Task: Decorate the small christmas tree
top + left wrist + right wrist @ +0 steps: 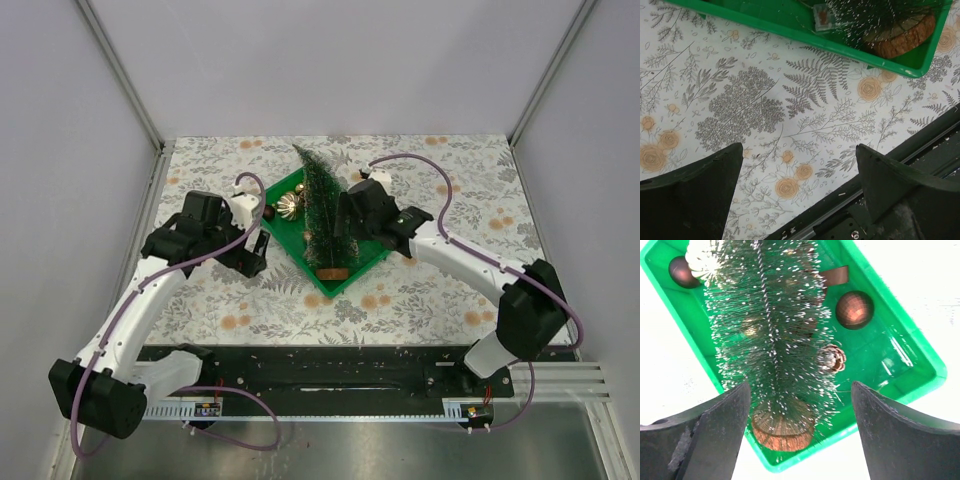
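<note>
- Small christmas tree (322, 212): a cone of dark green bristles with white-flecked tips. It lies on its side in the green rectangular plastic tray (296, 240).
- The tree's round wooden disc base (782, 429) rests near the tray's near corner. The pointed top reaches past the tray's far edge.
- The tray sits at an angle on the table cover, a pale cloth printed with grey ferns and orange flowers (430, 290), roughly midway between the 2 arms.
- Loose in the tray beside the tree:
  - 1 coppery faceted ball (854, 310);
  - 1 small brown pine cone (833, 359), touching the bristles;
  - 1 dark brown ball (682, 271) in a far corner;
  - 1 gold ribbed ornament (290, 207).
- A brown strip shows near the top of the right wrist view; I cannot tell what it is.
- Right gripper (800, 386): its black fingers are spread wide and grip nothing. It hangs over the tray with the lower trunk and the disc base showing in the gap. From the top view it sits just right of the tree. Whether a finger brushes the bristles I cannot tell.
- Left gripper (799, 150): fully spread and holding nothing. It is over bare cloth just left of the tray's near side. Only fern print and part of the black mounting rail (920, 150) show between its fingers. The tray's near rim and the disc base appear at the top of its wrist view.
</note>
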Controlling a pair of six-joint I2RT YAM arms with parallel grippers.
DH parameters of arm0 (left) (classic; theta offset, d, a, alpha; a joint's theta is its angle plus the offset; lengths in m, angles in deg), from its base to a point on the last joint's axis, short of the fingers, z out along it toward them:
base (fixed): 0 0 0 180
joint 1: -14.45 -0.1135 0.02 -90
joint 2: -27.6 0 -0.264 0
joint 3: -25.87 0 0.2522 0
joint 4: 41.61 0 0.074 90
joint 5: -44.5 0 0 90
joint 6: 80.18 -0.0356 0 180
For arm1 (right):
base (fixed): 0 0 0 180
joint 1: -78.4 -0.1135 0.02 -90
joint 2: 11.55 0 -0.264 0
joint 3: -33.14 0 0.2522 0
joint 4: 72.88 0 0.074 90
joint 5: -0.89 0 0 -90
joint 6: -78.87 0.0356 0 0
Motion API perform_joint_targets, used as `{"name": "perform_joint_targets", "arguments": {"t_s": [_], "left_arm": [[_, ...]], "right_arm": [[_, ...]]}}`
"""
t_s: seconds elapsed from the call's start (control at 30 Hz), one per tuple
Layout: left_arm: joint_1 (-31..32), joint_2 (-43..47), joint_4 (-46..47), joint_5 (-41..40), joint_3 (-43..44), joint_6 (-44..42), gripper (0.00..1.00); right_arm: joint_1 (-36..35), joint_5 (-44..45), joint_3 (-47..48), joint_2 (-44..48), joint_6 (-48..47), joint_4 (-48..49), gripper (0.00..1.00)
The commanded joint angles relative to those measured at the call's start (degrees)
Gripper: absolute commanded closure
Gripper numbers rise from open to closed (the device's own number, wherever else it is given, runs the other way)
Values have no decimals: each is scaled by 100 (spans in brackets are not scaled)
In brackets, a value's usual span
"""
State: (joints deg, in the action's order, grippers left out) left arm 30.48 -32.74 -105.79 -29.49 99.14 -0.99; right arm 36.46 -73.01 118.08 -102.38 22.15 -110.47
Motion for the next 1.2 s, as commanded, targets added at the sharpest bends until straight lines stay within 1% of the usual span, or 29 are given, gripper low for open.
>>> {"name": "perform_joint_targets", "arguments": {"t_s": [0.0, 0.1, 0.17, 0.23, 0.43, 0.73, 0.87, 1.0, 1.17], "left_arm": [[356, -206, 549, -291, 17, 395, 1], [541, -505, 699, -441, 35, 509, 1], [568, -680, 770, -476, 79, 545, 1], [594, -795, 770, -450, 184, 519, 2], [594, -752, 761, -318, 246, 510, 1], [603, -620, 664, -344, 316, 439, 1], [594, -637, 603, -379, 412, 448, 1], [603, -602, 559, -441, 456, 448, 1], [594, -523, 480, -511, 474, 413, 1]], "right_arm": [[299, 490, -279, 556, 47, -252, 12], [764, 631, -648, 680, 91, -315, 16], [1054, 728, -745, 549, -22, -332, 18], [1222, 676, -650, 269, -23, -551, 18], [1275, 596, -552, -391, -32, -727, 18], [1468, 693, -632, -681, 56, -772, 20], [1811, 658, -299, -1067, -40, -579, 21], [2136, 658, 421, -1700, -85, -569, 23], [2391, 649, 1143, -2184, -163, -552, 24]]}}
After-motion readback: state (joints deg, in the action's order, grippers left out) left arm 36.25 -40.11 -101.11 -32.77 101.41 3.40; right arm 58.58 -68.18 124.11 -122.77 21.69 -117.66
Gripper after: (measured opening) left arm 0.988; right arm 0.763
